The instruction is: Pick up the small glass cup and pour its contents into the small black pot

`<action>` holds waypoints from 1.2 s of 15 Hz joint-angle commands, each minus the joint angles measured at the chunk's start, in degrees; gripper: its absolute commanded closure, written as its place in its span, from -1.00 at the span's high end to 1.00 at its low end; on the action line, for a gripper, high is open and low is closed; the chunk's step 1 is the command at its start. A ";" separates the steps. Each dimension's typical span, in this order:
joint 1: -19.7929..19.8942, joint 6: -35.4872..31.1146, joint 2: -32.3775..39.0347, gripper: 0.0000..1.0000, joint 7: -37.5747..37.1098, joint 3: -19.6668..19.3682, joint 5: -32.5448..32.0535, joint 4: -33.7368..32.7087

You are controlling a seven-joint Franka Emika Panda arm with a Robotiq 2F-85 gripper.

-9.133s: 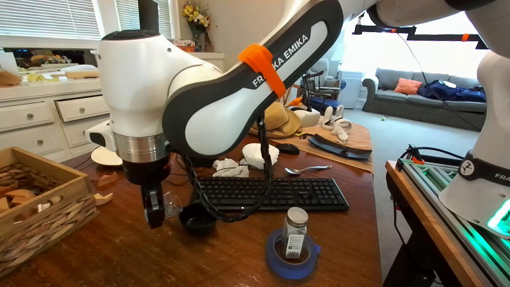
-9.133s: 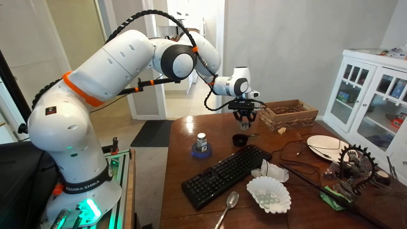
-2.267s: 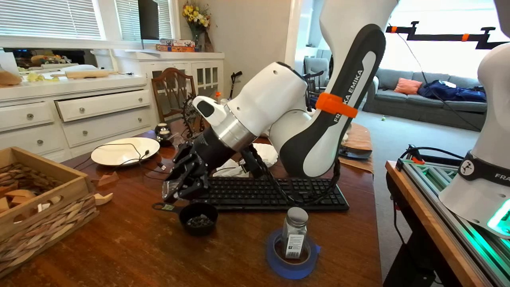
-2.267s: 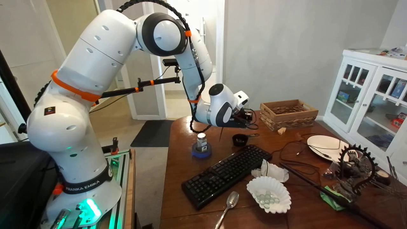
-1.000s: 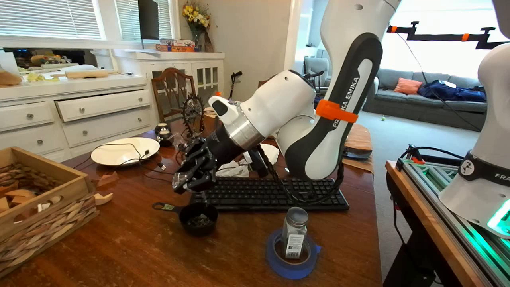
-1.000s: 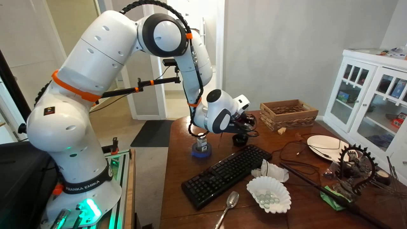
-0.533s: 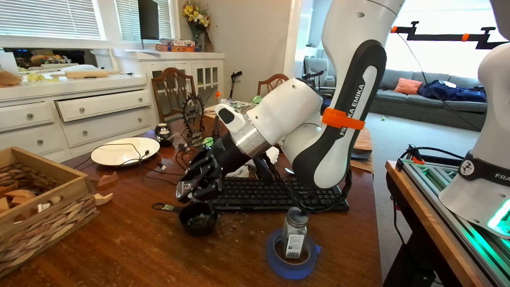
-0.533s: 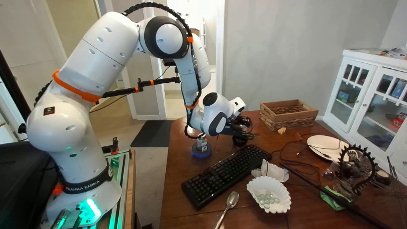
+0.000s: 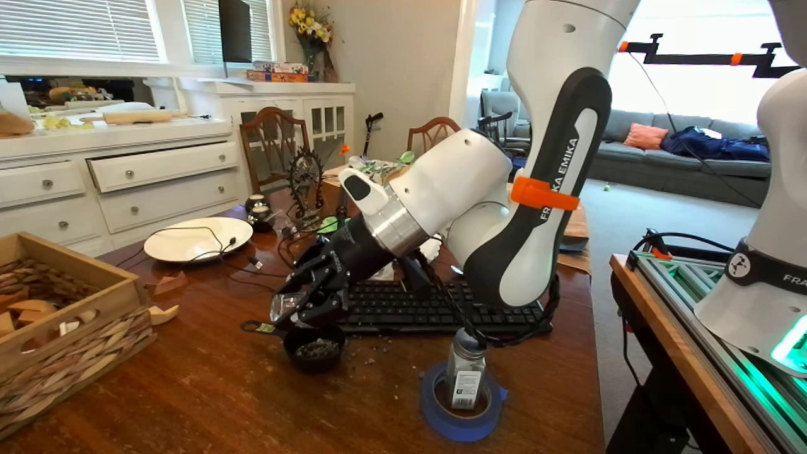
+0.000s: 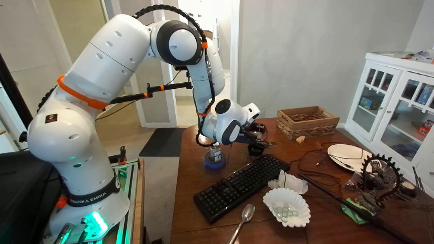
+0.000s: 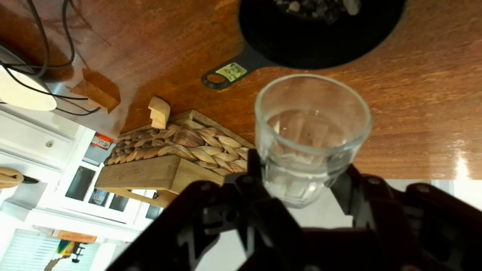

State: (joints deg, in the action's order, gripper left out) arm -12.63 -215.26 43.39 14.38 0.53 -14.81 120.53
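Observation:
The small glass cup (image 11: 312, 158) sits between the fingers of my gripper (image 11: 301, 169), which is shut on it. Clear glass shows down to its bottom, with no stones in it. Below, on the table, stands the small black pot (image 9: 313, 364), its inside (image 11: 320, 34) partly covered by small grey stones. In an exterior view the tilted gripper hangs low over the pot's far rim, with the cup (image 9: 285, 307) above the handle side. The pot (image 10: 255, 150) is partly hidden behind the gripper in an exterior view. Loose bits (image 9: 371, 361) lie on the table beside the pot.
A black keyboard (image 10: 240, 188) lies close to the pot. The blue tape roll (image 9: 463, 425) with a jar (image 9: 466, 372) standing in it is nearby. A woven basket (image 10: 307, 122), a white plate (image 9: 198, 239), a scalloped white bowl (image 10: 287, 203) and a spoon (image 10: 244, 217) are around.
The gripper has tilted over with the cup. Stones now show in the pot, where none showed in the oldest frame. Within the last second, bits have scattered on the table.

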 commanded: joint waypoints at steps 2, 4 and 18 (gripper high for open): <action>0.65 -3.46 1.60 -0.56 2.26 0.22 -1.01 -0.56; 0.72 -0.29 0.30 -0.56 2.14 0.35 -1.26 0.37; 10.42 32.25 -11.18 -0.56 6.02 3.76 -15.68 2.79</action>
State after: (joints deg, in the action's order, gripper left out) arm -5.24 -191.22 35.37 17.57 3.18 -27.21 121.40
